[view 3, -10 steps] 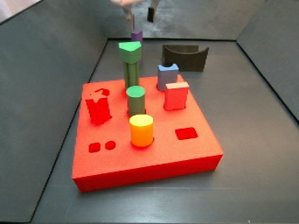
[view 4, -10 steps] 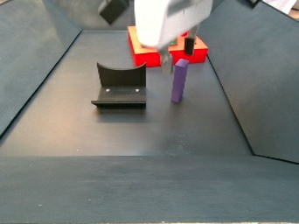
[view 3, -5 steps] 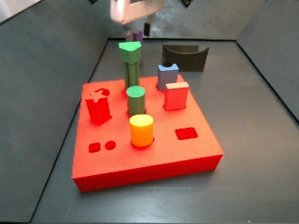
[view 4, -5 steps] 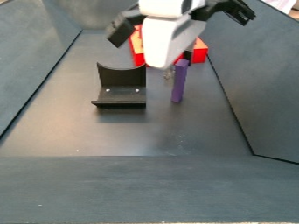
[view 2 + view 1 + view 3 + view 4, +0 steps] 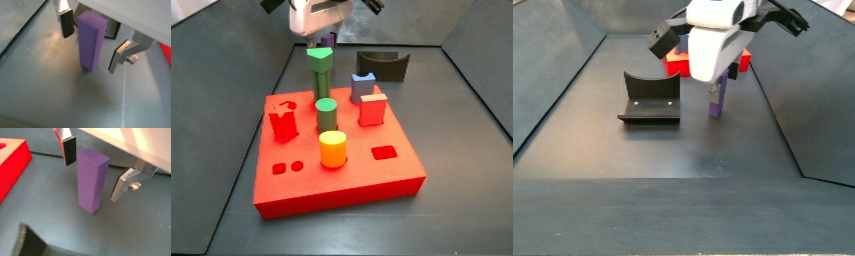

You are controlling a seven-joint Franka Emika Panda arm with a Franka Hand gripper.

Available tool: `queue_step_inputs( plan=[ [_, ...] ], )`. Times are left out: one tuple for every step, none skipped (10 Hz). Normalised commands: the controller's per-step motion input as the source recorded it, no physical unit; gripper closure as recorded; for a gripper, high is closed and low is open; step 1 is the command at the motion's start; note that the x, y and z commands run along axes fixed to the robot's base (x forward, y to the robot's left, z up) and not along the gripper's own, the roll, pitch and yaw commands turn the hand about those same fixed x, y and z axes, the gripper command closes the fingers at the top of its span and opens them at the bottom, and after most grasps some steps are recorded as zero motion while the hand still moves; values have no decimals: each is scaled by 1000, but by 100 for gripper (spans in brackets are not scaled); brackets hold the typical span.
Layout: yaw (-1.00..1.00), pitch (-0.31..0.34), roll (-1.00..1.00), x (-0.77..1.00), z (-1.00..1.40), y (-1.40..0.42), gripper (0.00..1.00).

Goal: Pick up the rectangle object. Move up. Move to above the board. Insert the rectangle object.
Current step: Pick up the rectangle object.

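The gripper (image 5: 95,170) has come down around the rectangle object (image 5: 92,180), which stands upright on the dark floor. Its fingers (image 5: 67,150) are wide, one on each side, not touching. It looks ready to squeeze. The board (image 5: 681,65) waits farther back.

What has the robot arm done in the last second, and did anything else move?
The gripper has come down around the purple bar, which stands upright on the floor; its fingers now flank it, open, with gaps on both sides. The bar, the red board with its pegs, and the fixture stayed put.
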Motion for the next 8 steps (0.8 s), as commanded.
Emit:
queue_step_inputs(
  plan=[
    [0, 0, -19, 17, -89, -103, 0],
    [0, 0, 0, 0, 0, 0, 100],
    [0, 0, 0, 0, 0, 0, 100],
    [0, 0, 0, 0, 0, 0, 100],
    [0, 0, 0, 0, 0, 0, 100],
    [0, 0, 0, 0, 0, 0, 100],
    [0, 0, 0, 0, 0, 0, 100],
    [0, 0, 0, 0, 0, 0, 100]
  ],
)
